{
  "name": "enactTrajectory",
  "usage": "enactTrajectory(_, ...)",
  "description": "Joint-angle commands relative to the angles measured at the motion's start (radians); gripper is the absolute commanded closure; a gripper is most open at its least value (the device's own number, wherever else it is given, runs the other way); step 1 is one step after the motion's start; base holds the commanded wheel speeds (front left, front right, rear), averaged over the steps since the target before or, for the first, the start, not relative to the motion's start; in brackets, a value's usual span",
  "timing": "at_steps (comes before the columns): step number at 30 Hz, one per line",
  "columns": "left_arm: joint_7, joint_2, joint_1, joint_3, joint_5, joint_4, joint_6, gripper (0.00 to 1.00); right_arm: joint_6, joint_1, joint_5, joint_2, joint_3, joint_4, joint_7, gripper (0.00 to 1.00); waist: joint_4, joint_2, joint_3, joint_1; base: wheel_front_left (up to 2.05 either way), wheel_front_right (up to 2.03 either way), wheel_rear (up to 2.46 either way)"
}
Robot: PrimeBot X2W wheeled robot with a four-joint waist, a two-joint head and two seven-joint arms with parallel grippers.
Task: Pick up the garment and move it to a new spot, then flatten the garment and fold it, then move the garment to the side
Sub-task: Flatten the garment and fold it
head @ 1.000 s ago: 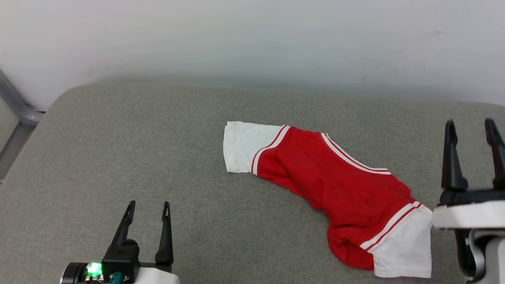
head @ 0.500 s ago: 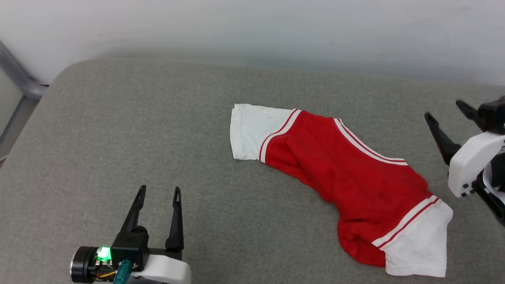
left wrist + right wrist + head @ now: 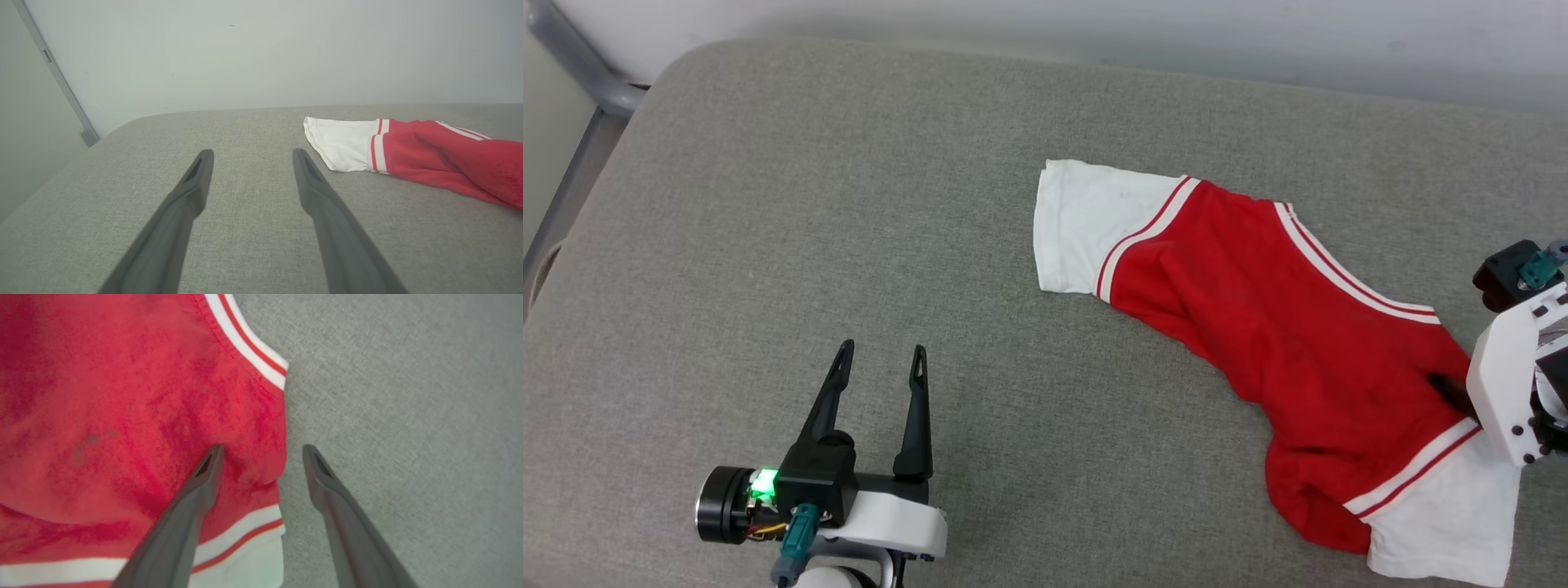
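Note:
The garment (image 3: 1298, 327) is a red shirt with white sleeves and red-white striped trim, lying crumpled in a long diagonal band on the grey cushion. No print shows. My right gripper (image 3: 263, 451) points down at its right edge near the lower sleeve, open; one finger is over the red cloth (image 3: 122, 396), the other over bare cushion. In the head view its white wrist housing (image 3: 1503, 392) covers most of the fingers. My left gripper (image 3: 882, 351) hovers open and empty at the lower left, well clear of the garment's far white sleeve (image 3: 343, 143).
The grey padded cushion (image 3: 768, 204) has a rounded far-left corner. A grey metal frame bar (image 3: 580, 65) runs past that corner. A pale wall (image 3: 1258, 33) stands right behind the cushion's far edge.
The head camera has tilted down, shifting the whole picture. My right gripper has swung from pointing up beside the garment to pointing down over its right edge. The left gripper stays open.

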Motion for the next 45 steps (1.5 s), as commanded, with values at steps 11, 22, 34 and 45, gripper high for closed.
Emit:
enactTrajectory(11, -0.002, -0.008, -0.040, -0.008, -0.020, 0.001, 0.023, 0.00, 0.002, 0.028, 0.044, 0.043, 0.151, 0.141, -0.011, 0.00, 0.044, -0.0001, 0.065, -0.0001, 0.00, 0.00, 0.00)
enactTrajectory(22, -0.002, -0.009, -0.018, 0.010, -0.015, 0.001, 0.021, 0.00, -0.001, -0.001, 0.018, -0.003, 0.127, 0.072, -0.232, 1.00, 0.003, -0.0001, 0.008, -0.0001, 0.00, 0.00, 0.00)
enactTrajectory(34, -0.002, -0.010, 0.017, 0.030, -0.008, -0.010, 0.018, 0.00, -0.001, 0.013, -0.056, -0.043, -0.020, -0.101, -0.259, 1.00, -0.013, -0.0001, -0.020, -0.0001, 0.00, 0.00, 0.00)
enactTrajectory(45, -0.002, -0.010, -0.021, 0.002, -0.034, -0.014, 0.026, 0.00, -0.001, -0.116, -0.098, -0.065, -0.070, -0.170, -0.119, 1.00, 0.037, -0.0001, 0.036, -0.0001, 0.00, 0.00, 0.00)
